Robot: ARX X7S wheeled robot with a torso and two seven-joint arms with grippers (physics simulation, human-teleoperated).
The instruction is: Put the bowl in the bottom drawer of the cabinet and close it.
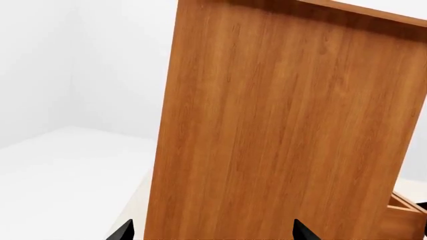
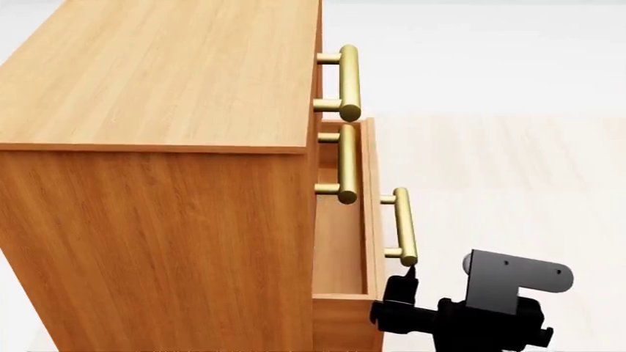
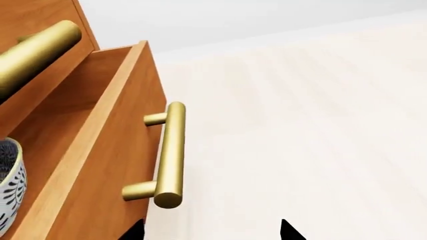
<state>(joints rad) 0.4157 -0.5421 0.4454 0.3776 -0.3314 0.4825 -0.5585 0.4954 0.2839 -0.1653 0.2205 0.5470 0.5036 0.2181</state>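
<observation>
- You have the tall orange-brown wood-grain cabinet (image 2: 157,183) filling the left of the head view, its three brass bar handles facing right.
- The bottom drawer (image 2: 364,242), a shallow orange-brown wooden box with a brass cylindrical bar handle (image 2: 403,226), stands pulled out to the right, clear of the two upper fronts.
- The small round white bowl with the grey-blue speckled pattern (image 3: 9,187) sits inside that drawer; only its rim and part of one side show, at the edge of the right wrist view.
- Your right gripper (image 3: 210,232) hangs near the handle's near end, not touching it; fingertips set apart, holding nothing.
- Your left gripper (image 1: 210,232) faces the cabinet's plain side panel, fingertips spread wide, empty.
- A pale wooden tabletop (image 2: 509,176) lies to the right.
</observation>
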